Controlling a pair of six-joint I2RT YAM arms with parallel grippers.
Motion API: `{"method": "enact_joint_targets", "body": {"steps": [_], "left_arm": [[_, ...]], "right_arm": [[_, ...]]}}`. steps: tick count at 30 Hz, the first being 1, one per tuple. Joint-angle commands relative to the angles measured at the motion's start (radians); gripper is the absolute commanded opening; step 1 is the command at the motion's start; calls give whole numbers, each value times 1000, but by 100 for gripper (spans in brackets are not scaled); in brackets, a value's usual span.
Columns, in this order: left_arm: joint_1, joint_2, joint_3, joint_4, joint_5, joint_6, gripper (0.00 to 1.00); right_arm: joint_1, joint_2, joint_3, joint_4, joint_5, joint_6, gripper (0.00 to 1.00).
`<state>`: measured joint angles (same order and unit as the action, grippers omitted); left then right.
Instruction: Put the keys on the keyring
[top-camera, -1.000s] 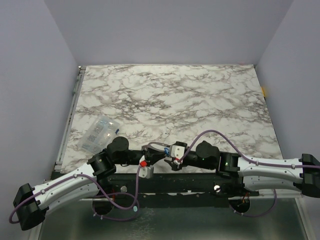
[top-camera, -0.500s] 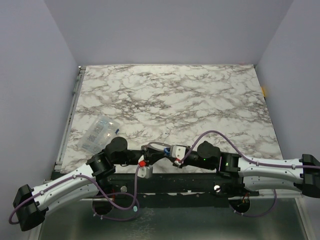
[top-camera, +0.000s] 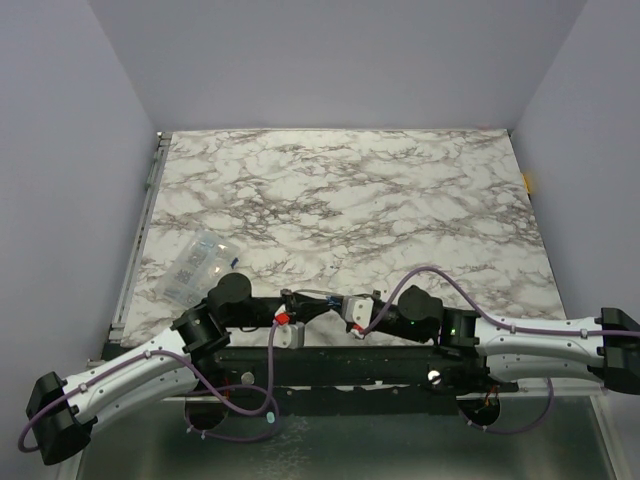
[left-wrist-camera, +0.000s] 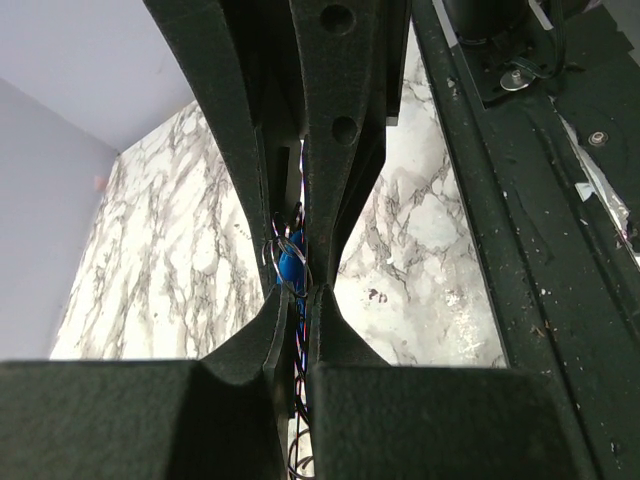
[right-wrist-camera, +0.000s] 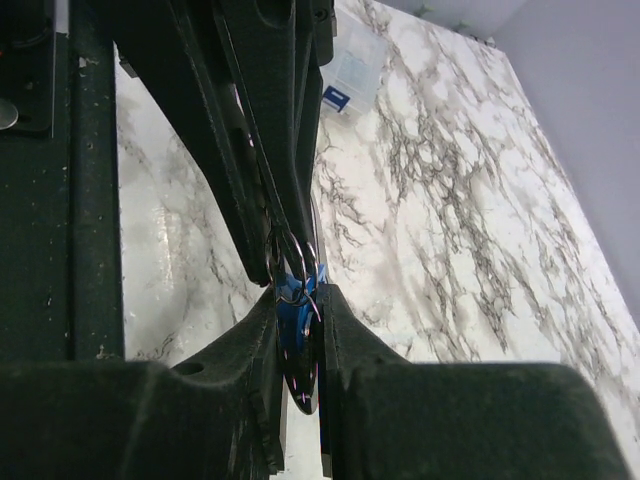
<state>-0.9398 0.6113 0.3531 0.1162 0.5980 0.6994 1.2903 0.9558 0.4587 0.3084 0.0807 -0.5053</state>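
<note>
left gripper (left-wrist-camera: 296, 298) clamps keyring (left-wrist-camera: 271, 257) | right gripper (right-wrist-camera: 299, 292) pinches blue key (left-wrist-camera: 291, 268), mostly hidden

Room-wise: right of and beyond the plastic packet (top-camera: 197, 268) the marble table (top-camera: 400, 190) is wide open, easy to sweep through. Near-right of the packet it's tight. The left gripper (left-wrist-camera: 295, 298) and right gripper (right-wrist-camera: 298, 300) meet tip to tip, with the keyring (right-wrist-camera: 300, 245) and blue key (left-wrist-camera: 290, 266) pinched between them and no gap. Nearer still, the black base rail (top-camera: 330, 362) blocks things. A wall (top-camera: 70, 200) stands just left of the packet.
</note>
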Motion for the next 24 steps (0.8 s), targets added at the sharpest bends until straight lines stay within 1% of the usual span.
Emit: {"method": "enact_joint_targets", "body": {"steps": [1, 3, 4, 9, 13, 18, 20, 24], "left_arm": [[3, -21, 11, 64, 9, 25, 0], [3, -19, 9, 64, 7, 29, 0], [4, -19, 8, 63, 6, 28, 2], [4, -9, 1, 61, 10, 28, 18], [3, -7, 4, 58, 17, 25, 25], [4, -14, 7, 44, 7, 17, 38], [4, -21, 11, 32, -1, 18, 41], [6, -32, 21, 19, -9, 18, 43]], "right_arm": [[1, -8, -9, 98, 55, 15, 1], [1, -11, -8, 101, 66, 4, 1], [0, -15, -8, 101, 74, 0, 1], [1, -42, -1, 69, 96, -19, 1], [1, -60, 7, 24, 114, -27, 1], [1, -89, 20, -22, 142, -36, 1], [2, -99, 28, -42, 148, -44, 1], [4, -113, 38, -80, 162, -53, 1]]}}
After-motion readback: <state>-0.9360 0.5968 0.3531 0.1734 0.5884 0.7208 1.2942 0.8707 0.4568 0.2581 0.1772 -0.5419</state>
